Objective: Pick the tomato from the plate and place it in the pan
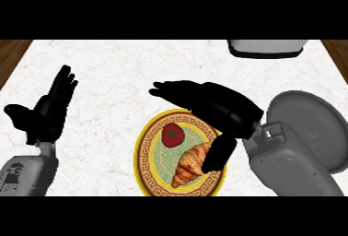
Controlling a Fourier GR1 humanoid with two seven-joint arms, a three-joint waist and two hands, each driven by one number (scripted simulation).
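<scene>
Head view only. Yellow-rimmed plate [146, 152] low at centre of the white counter [122, 64], bearing one tomato [173, 135] at about 12 o'clock on its inner face and one croissant [191, 164] just beside it at 5 o'clock, long axis running from 1 to 7 o'clock. Tomato round, no long axis to speak of, green stalk scar facing up.

Right hand [211, 103] hovering above the plate's upper right rim, fingers stretched out straight toward 10 o'clock, thumb hanging down at 6 o'clock over the croissant's upper end; holding nothing. From those fingers, tomato lying at roughly 6 to 7 o'clock, near but apart, between fingers and thumb as seen from above. Clearly the nearer hand, so judged the one to take it.

Left hand [48, 108] resting open at far left, fingers up, well apart from the plate.

Grey pan [309, 129] at 3 o'clock of the plate, partly behind the right forearm. White object [265, 48] at the top edge, cut off, kind unclear.

Count: one plate, one tomato, one croissant, one pan, two hands.
</scene>
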